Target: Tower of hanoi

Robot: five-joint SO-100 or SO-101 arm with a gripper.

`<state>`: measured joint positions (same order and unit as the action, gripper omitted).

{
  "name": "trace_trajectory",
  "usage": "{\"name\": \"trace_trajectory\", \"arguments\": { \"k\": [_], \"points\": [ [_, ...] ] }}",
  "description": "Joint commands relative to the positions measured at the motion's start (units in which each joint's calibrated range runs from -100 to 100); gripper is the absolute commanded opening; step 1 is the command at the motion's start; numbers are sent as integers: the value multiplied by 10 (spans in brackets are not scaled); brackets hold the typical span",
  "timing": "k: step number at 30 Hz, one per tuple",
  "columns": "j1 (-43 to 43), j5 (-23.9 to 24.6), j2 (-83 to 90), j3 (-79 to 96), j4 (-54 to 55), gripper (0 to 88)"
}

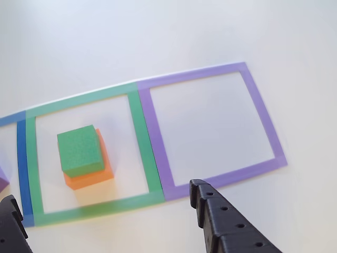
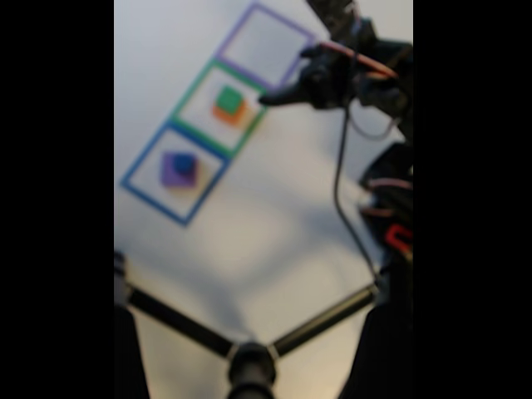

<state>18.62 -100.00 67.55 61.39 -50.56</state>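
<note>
Plain white table (image 1: 158,37) (soft, even light)

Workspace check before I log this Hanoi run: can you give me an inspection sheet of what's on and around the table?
Surface: white table, three taped squares in a row: blue, green, purple.
Job's things: green cube stacked on orange cube in the green square; blue cube on purple cube in the blue square; nothing in the purple square.
Clutter: nothing seen.
Hand: hand open, holding nothing, above the table.
Cables: dark cable hanging from the arm.
Surroundings: tripod legs at the near edge in the fixed view.
</note>
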Motion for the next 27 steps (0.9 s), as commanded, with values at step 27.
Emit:
{"name": "trace_trajectory", "arguments": {
  "k": [27],
  "points": [
    [-65,0,-358,326,861,402]
  ]
}}
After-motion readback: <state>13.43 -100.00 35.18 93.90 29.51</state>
